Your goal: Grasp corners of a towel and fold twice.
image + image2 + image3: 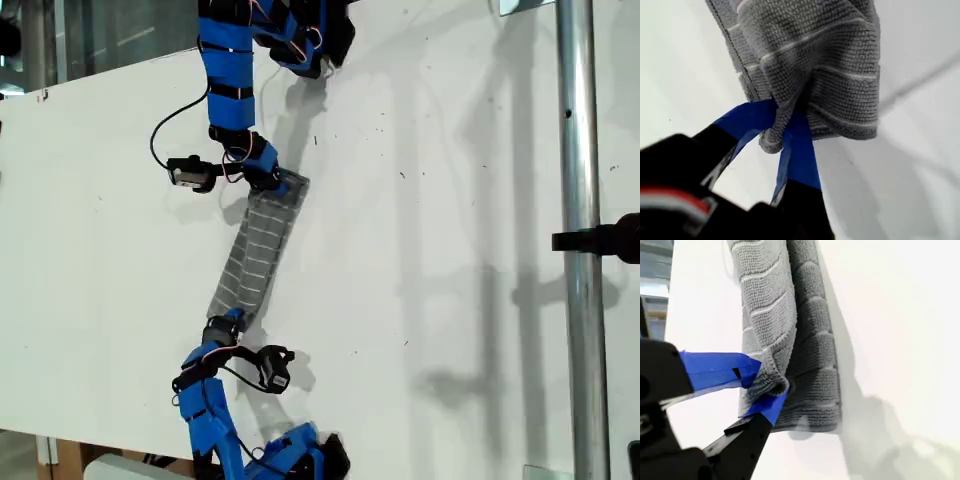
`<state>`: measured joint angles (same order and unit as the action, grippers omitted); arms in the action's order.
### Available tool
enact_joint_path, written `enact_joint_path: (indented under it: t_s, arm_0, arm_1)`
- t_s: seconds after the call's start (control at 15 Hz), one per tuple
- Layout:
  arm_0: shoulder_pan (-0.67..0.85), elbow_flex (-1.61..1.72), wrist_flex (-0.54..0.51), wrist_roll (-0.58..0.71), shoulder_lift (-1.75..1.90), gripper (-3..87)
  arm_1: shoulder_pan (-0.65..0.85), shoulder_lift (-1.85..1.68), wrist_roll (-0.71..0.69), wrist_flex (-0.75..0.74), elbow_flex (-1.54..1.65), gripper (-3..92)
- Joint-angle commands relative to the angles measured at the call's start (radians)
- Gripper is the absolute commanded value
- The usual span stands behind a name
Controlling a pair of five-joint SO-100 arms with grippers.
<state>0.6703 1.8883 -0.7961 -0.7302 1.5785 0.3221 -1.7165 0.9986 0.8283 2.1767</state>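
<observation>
The grey white-striped towel lies as a long narrow folded strip on the white table, stretched between my two grippers. My first gripper is at the strip's far end in the exterior view. Its blue fingers are shut on a bunched corner of the towel. My second gripper is at the strip's near end, shut on the upper layer's corner. That corner is raised off the lower layer of the towel, which lies flat.
A metal pole with a black clamp runs down the exterior view's right. Both arms' blue bases stand at the table's far and near edges. Black cables loop beside each wrist.
</observation>
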Motion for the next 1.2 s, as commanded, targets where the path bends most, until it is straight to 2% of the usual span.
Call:
enact_joint_path:
  t_s: [0.0,0.2,0.33,0.47,0.6,0.73,0.8,0.87,1.0,1.13]
  arm_0:
    - [-0.006,0.006,-0.018,-0.028,0.02,15.9]
    - [0.025,-0.005,-0.15,-0.026,0.1,26.7]
    - [0.069,0.02,-0.258,-0.064,0.23,31.1]
    - [0.094,0.118,-0.299,-0.06,0.474,31.2]
    - [0.063,0.259,-0.33,-0.06,0.796,29.3]
    - [-0.046,0.505,-0.284,-0.123,1.23,26.7]
    - [-0.089,0.63,-0.293,-0.201,1.437,32.5]
    - [-0.156,0.765,-0.281,-0.255,1.623,29.2]
    - [-0.247,1.008,-0.288,-0.385,1.902,22.6]
    - [-0.281,1.057,-0.299,-0.419,1.896,17.8]
  arm_1:
    - [-0.02,-0.005,0.049,0.012,-0.014,18.8]
    - [-0.023,-0.121,0.067,0.161,-0.046,39.9]
    - [0.018,-0.356,0.06,0.345,-0.029,39.4]
    - [0.072,-0.73,0.069,0.5,0.086,38.1]
    - [0.051,-1.049,0.198,0.641,0.245,40.6]
    - [-0.098,-1.267,0.433,0.646,0.453,44.8]
    - [-0.164,-1.339,0.54,0.64,0.52,46.6]
    - [-0.198,-1.376,0.617,0.627,0.571,46.8]
    - [-0.189,-1.381,0.661,0.522,0.667,46.1]
    - [-0.146,-1.325,0.66,0.44,0.704,45.2]
